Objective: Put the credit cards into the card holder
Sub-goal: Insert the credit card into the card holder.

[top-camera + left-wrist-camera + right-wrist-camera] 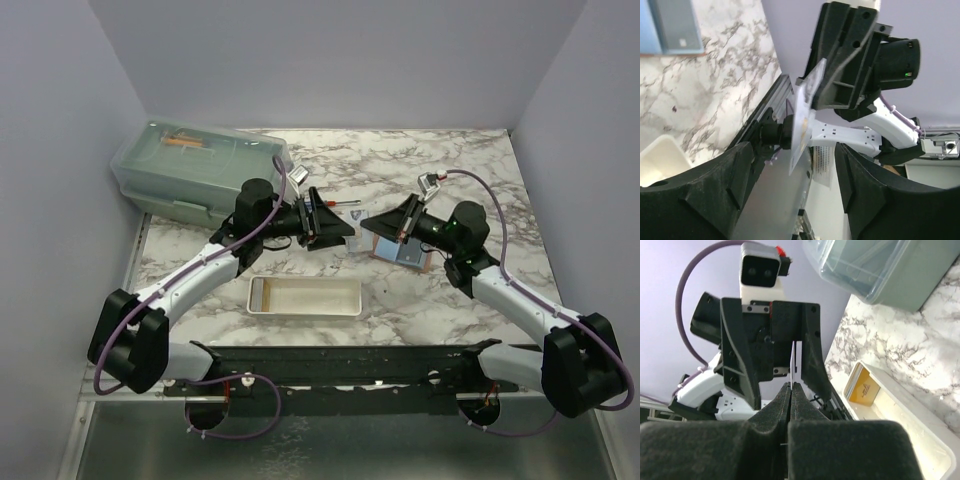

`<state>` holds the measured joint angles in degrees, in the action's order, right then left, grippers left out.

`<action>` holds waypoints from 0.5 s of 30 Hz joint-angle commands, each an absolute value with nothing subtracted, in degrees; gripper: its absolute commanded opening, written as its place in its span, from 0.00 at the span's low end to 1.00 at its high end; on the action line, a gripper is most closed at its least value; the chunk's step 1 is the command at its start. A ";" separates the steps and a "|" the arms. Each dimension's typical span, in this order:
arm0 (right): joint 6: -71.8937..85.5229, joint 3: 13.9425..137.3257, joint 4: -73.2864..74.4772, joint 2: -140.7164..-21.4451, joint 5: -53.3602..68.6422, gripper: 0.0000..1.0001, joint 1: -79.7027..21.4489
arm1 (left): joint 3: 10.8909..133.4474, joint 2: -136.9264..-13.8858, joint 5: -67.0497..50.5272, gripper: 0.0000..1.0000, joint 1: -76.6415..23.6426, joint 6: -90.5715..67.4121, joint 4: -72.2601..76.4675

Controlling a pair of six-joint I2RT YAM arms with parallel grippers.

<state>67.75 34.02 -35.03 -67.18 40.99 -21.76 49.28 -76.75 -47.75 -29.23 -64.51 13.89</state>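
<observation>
My right gripper (pixel 791 386) is shut on a credit card (pixel 791 362), a thin pale card seen edge-on and held upright above the table. In the left wrist view the same credit card (pixel 802 120) sticks out of the right gripper (pixel 812 95). My left gripper (pixel 792 195) faces it, open, its fingers either side of the card and apart from it. From above, both grippers (pixel 345 228) (pixel 372 222) meet nose to nose at mid-table. The card holder (pixel 425 262) lies open just below the right gripper, with a blue-grey card (pixel 398 248) on it.
A white tray (pixel 303 297) lies in front of the grippers, with an orange card (pixel 863 387) at one end. A lidded translucent green bin (pixel 200 170) stands at the back left. Walls enclose the marble table on three sides.
</observation>
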 commanded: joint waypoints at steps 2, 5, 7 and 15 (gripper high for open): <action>71.87 33.78 -43.74 -67.57 36.44 0.00 -21.97 | 48.71 -73.66 -39.04 0.67 -31.44 -66.27 22.82; 73.25 32.79 -45.62 -67.76 35.58 0.00 -22.06 | 49.32 -74.46 -37.19 0.56 -31.85 -66.16 23.22; 73.93 31.96 -47.10 -67.48 35.06 0.00 -22.13 | 49.67 -75.12 -36.31 0.49 -31.99 -66.22 23.48; 74.68 28.02 -45.71 -62.00 27.32 0.00 -22.32 | 51.01 -76.32 -34.27 0.33 -32.16 -66.56 24.42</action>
